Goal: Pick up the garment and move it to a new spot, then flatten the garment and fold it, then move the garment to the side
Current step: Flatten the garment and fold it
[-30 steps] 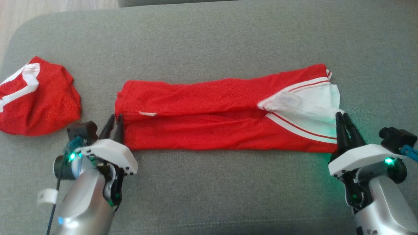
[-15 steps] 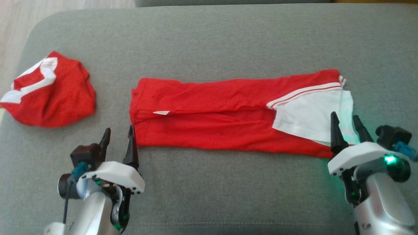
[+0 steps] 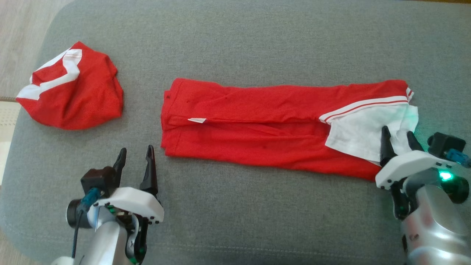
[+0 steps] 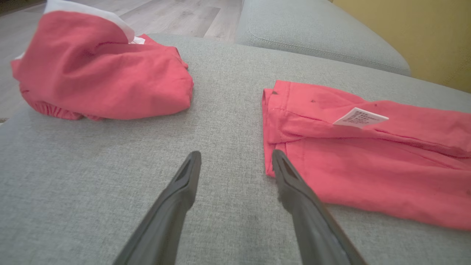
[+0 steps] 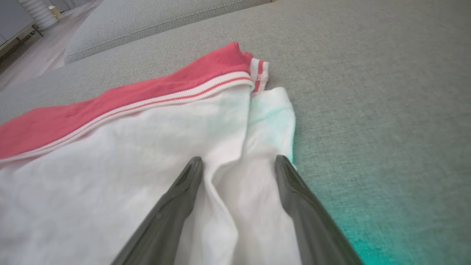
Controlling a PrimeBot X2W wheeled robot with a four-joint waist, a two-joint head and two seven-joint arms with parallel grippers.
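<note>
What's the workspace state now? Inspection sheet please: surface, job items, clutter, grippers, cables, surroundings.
Surface: grey fabric sofa cushion.
Job's things: long folded red garment with white panel, a flat strip across the cushion; white label showing near its left end.
Clutter: bunched red-and-white garment at far left, apart from the strip.
Grippers: left gripper open, empty, beside the strip's left end; right gripper open over the white panel, gripping nothing.
Cables: black cable down the left arm; blue connector by the right wrist.
Surroundings: wood-look floor, second grey cushion, yellow wall.
</note>
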